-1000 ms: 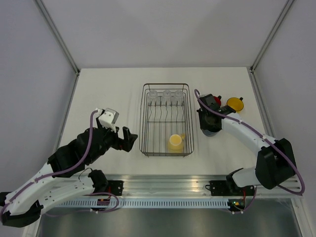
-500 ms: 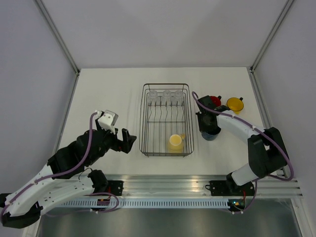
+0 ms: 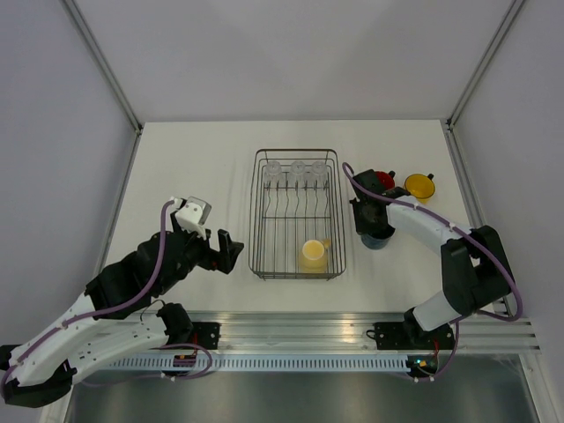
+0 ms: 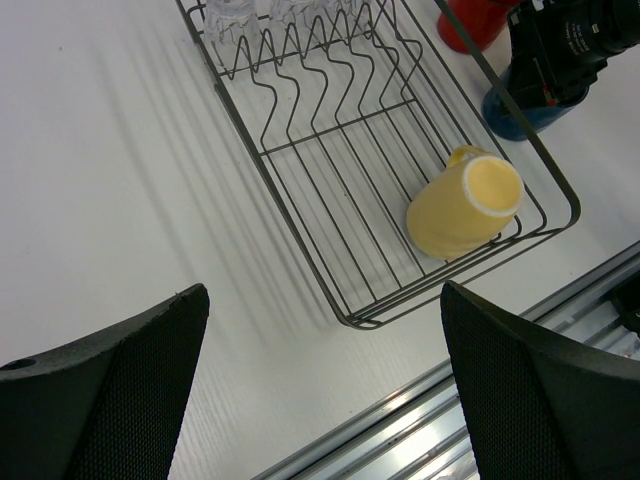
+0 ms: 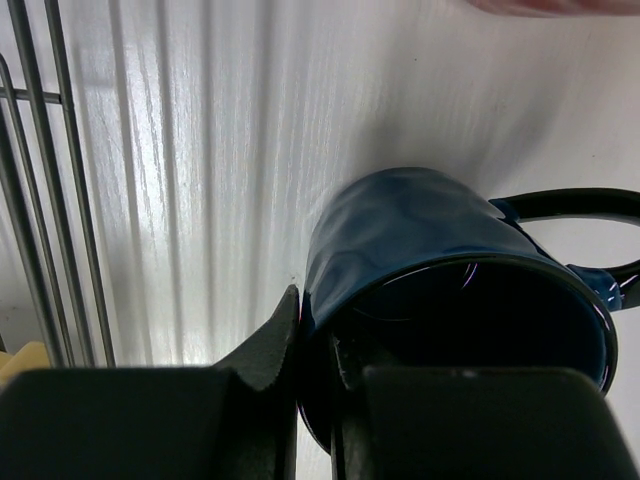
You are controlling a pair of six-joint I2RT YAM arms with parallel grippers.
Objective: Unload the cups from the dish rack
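The dark wire dish rack [image 3: 254, 211] stands mid-table and also shows in the left wrist view [image 4: 340, 310]. A pale cream-yellow mug [image 3: 313, 255] stands in the rack's near right corner [image 4: 463, 205]. Three clear glass tumblers [image 3: 298, 169] stand along its far end. My right gripper [image 3: 370, 220] is shut on the rim of the dark blue mug [image 5: 440, 250], which stands upright on the table right of the rack. The red mug [image 3: 384, 180] and yellow mug [image 3: 419, 186] stand beyond it. My left gripper [image 3: 227, 250] is open and empty, left of the rack.
The metal rail [image 3: 352, 322] runs along the table's near edge. White walls enclose the table at the back and sides. The right arm [image 3: 441, 233] stretches across the table's right side.
My right gripper moved the dark blue mug slightly down and towards the rack, then held still. The left arm has barely moved.
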